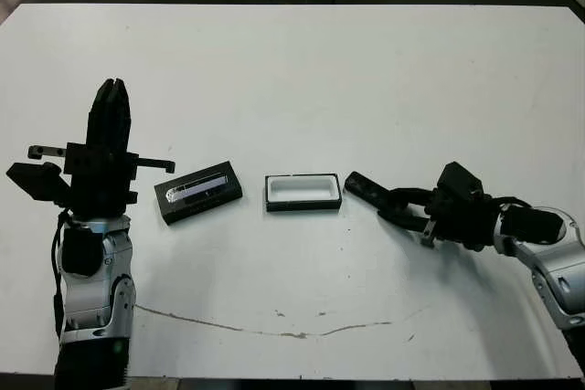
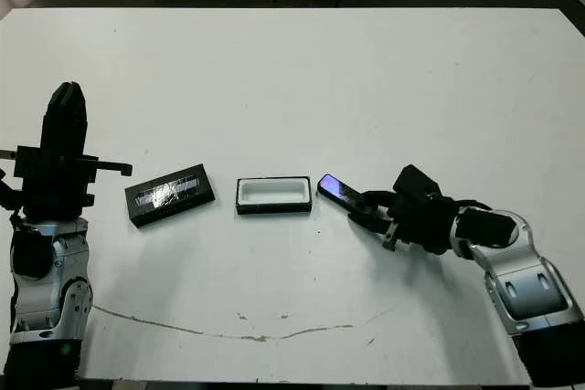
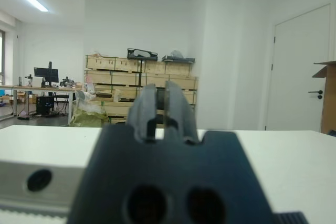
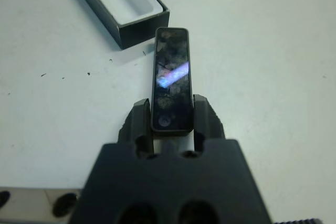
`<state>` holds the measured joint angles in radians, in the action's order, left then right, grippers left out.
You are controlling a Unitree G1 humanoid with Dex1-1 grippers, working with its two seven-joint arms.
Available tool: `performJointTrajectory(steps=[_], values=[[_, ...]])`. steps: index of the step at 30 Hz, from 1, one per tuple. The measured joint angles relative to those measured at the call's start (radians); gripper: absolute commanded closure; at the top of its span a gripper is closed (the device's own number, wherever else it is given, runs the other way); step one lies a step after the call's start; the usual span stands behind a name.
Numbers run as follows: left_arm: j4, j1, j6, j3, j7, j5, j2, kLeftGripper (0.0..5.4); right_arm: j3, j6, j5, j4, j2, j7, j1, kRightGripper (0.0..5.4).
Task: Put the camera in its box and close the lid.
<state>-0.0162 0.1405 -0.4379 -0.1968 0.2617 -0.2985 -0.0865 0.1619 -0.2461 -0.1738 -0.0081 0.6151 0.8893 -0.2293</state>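
Right gripper [image 4: 171,124] jaws are pinching the camera [image 4: 170,80] at one end, long axis pointing left toward the open box [image 1: 303,192] just beyond at center; left gripper [image 1: 111,102] jaws pressed together, idling upright at far left.

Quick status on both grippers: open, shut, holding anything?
Left gripper: shut, holding nothing, raised off the table.
Right gripper: shut on the camera, beside the box.

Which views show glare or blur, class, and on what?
Right wrist view: a bright bluish streak of glare on the camera, the gripper body up close soft. Left wrist view: the left gripper blurred, the room behind sharp. Right eye view: glints on the lid.
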Motion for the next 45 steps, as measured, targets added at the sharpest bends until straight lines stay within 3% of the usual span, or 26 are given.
performJointTrajectory(steps=[9, 15, 18, 24, 30, 36, 42, 45], values=[[0.000, 0.000, 0.000, 0.000, -0.002, -0.007, 0.000, 5.40, -0.005, 0.067, -0.002, 0.030, -0.030, -0.037, 0.019, 5.17], [-0.001, 0.000, 0.002, 0.000, -0.002, -0.007, 0.000, 5.40, -0.009, -0.026, 0.015, -0.036, -0.024, -0.081, 0.018, 5.18], [-0.001, -0.001, 0.002, 0.000, -0.002, -0.008, 0.000, 5.40, -0.022, -0.034, 0.024, -0.007, -0.011, -0.073, -0.013, 5.19], [-0.001, -0.004, 0.002, 0.001, -0.001, -0.008, 0.001, 5.40, -0.107, -0.030, -0.075, 0.195, -0.016, 0.033, -0.205, 5.20], [-0.001, -0.007, 0.001, 0.001, -0.001, -0.004, 0.001, 5.40, -0.122, -0.053, -0.130, 0.346, -0.033, 0.151, -0.378, 5.20], [-0.001, -0.010, 0.002, 0.002, -0.004, 0.000, 0.001, 5.40, -0.093, -0.012, -0.117, 0.536, -0.055, 0.291, -0.511, 5.21], [-0.003, -0.010, 0.004, 0.005, -0.005, 0.000, 0.002, 5.40, -0.020, 0.095, -0.033, 0.631, -0.085, 0.360, -0.601, 5.21], [-0.003, -0.010, 0.004, 0.008, -0.007, 0.012, 0.002, 5.40, 0.010, 0.106, 0.003, 0.650, -0.105, 0.382, -0.623, 5.21]])
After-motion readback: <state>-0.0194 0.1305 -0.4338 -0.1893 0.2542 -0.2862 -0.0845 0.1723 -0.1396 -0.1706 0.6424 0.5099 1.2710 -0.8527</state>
